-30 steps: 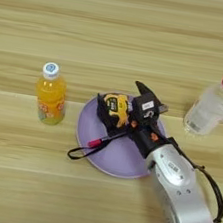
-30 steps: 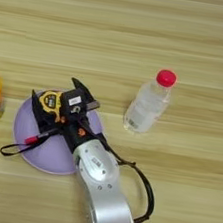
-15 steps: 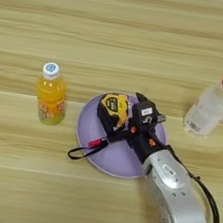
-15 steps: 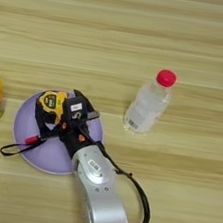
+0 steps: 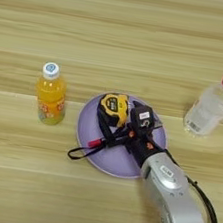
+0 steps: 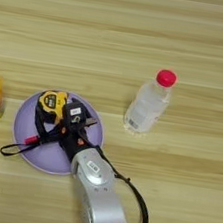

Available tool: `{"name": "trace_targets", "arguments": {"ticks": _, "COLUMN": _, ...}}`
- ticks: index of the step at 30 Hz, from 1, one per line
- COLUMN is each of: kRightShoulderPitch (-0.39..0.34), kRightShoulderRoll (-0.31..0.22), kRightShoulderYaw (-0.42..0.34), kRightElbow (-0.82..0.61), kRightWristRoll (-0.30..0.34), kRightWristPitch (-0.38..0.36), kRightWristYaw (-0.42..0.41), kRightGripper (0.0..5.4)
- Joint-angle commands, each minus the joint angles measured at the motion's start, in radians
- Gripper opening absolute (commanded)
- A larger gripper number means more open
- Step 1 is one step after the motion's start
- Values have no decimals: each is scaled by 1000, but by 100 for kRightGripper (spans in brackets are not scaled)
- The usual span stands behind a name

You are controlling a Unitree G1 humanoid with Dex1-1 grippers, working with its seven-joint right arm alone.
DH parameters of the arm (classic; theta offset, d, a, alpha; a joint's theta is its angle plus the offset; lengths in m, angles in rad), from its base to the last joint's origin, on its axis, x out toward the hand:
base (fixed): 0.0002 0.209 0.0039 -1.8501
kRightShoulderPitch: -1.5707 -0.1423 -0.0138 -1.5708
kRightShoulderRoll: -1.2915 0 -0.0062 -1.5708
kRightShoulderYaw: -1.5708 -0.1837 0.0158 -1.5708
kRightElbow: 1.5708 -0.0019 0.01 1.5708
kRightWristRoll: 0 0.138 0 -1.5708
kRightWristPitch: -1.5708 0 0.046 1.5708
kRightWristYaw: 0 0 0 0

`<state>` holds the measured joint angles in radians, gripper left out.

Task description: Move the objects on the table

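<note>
The whole setting was one piece of furniture — a wide table point(image 5: 121, 29) of light wood that filled both views from edge to edge. No wall, floor or window showed anywhere. Its grain ran in long stripes from left to right, pale honey bands alternating with thinner, darker brown lines. The far part carried several of these darker streaks close together, and another band crossed the middle. The near part looked a little smoother and more even in tone. The light was soft and even across the surface — only faint, short shadows lay on the wood, and there was no glare.
</note>
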<state>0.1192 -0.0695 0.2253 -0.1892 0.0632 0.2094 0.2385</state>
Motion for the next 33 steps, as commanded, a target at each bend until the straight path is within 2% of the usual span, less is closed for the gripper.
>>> {"name": "trace_targets", "arguments": {"ticks": 1, "kRightShoulderPitch": -63, "kRightShoulderRoll": 7, "kRightShoulderYaw": -15, "kRightElbow": -15, "kRightWristRoll": 10, "kRightWristPitch": -21, "kRightWristYaw": 6, "kRightGripper": 536}}
{"name": "trace_targets", "arguments": {"ticks": 29, "kRightShoulderPitch": -119, "kRightShoulderRoll": 15, "kRightShoulderYaw": -32, "kRightElbow": 81, "kRightWristRoll": 2, "kRightWristPitch": -31, "kRightWristYaw": 11, "kRightGripper": 536}}
{"name": "trace_targets", "arguments": {"ticks": 33, "kRightShoulderPitch": -119, "kRightShoulderRoll": 15, "kRightShoulderYaw": -32, "kRightElbow": 82, "kRightWristRoll": 2, "kRightWristPitch": -31, "kRightWristYaw": 13, "kRightGripper": 490}}
